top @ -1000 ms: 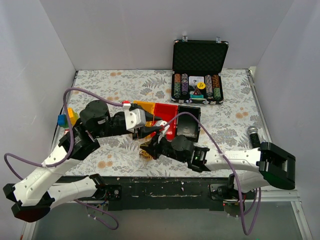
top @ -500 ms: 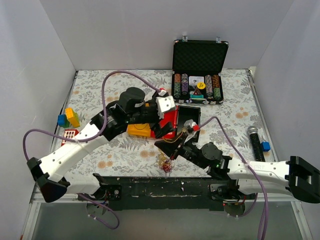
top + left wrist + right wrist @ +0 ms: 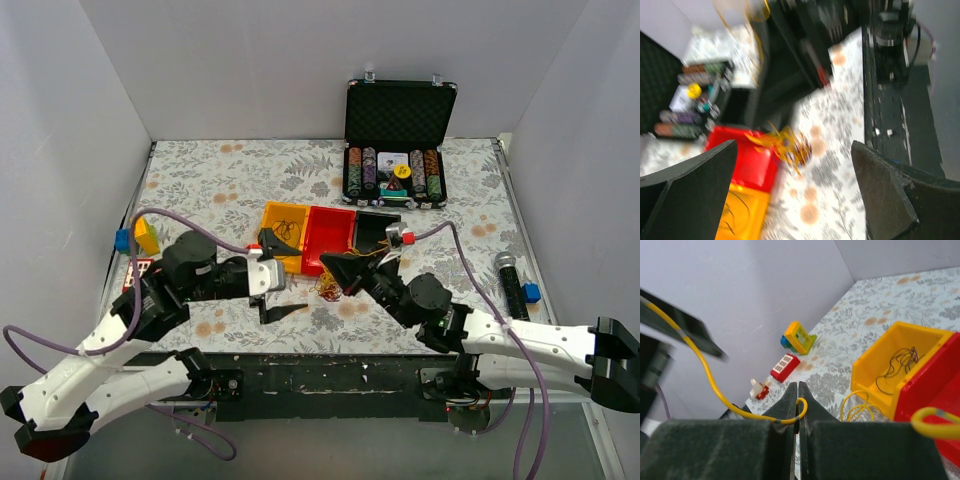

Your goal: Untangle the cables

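Drawing back near-left, left gripper (image 3: 290, 278) is spread wide, empty; thin dark purple wire (image 3: 897, 365) dropped in yellow plastic bin (image 3: 867, 382), one strand judged freed; thin yellow wire (image 3: 710, 375) pinched by closed right gripper (image 3: 796, 390); tangled clump (image 3: 328, 290) near red plastic bin (image 3: 330, 235).

Both arms are reached inward over the tabletop, grippers facing each other.
The left gripper (image 3: 284, 276) is held wide open, and the right gripper (image 3: 326, 260) is pointed toward it, jaws pressed together on a yellow cable (image 3: 705, 371).
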Robot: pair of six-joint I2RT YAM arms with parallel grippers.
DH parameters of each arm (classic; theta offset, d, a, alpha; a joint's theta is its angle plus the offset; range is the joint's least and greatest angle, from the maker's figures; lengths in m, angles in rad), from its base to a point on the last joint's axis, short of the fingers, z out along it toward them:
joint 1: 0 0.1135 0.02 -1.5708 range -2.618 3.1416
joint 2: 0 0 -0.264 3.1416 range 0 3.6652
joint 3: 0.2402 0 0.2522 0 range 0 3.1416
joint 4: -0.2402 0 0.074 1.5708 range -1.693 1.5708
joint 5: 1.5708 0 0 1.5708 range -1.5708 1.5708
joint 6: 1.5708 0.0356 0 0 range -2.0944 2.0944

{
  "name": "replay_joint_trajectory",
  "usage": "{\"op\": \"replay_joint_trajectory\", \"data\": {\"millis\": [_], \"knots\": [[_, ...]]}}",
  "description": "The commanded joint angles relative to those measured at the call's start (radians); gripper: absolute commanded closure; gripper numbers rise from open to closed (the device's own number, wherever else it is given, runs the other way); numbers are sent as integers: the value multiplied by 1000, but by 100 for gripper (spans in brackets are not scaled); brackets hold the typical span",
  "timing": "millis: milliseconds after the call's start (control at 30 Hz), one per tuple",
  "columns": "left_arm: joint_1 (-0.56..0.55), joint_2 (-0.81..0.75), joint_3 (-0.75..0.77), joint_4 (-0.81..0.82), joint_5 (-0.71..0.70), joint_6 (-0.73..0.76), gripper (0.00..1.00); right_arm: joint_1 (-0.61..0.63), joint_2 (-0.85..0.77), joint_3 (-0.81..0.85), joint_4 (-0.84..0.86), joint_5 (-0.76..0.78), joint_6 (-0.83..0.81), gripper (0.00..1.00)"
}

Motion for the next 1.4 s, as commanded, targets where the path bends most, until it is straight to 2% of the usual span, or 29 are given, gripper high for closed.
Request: {"op": "replay_joint_trajectory", "data": {"millis": [0,100,200,433,500,600,700,767,900,1000,1233,1367], "knots": [[1,-83,-220,12,-62,5,2,-5,-7,143,27,47,-38,99],[1,-166,-386,136,-167,-33,2,-5,-4,193,7,33,-40,99],[0,-217,-487,252,-268,-94,2,-5,-1,218,4,13,-29,99],[1,-203,-544,361,-294,-243,2,-5,11,250,10,-43,17,99],[3,-185,-537,355,-256,-278,2,-5,10,253,25,-57,26,99],[15,-168,-537,326,-127,-288,2,-5,5,265,35,-80,37,99],[30,-146,-534,330,-43,-282,8,-5,-1,276,36,-99,49,99],[49,-131,-530,335,26,-242,14,-5,-9,275,41,-106,66,99],[67,-91,-515,359,63,-196,36,-5,-21,267,44,-120,106,99],[73,-59,-512,381,74,-183,37,-4,-30,252,67,-135,129,99],[78,2,-469,408,137,-209,33,-5,-53,246,67,-154,152,99],[110,39,-431,437,186,-234,41,-4,-70,235,65,-155,161,99]]}}
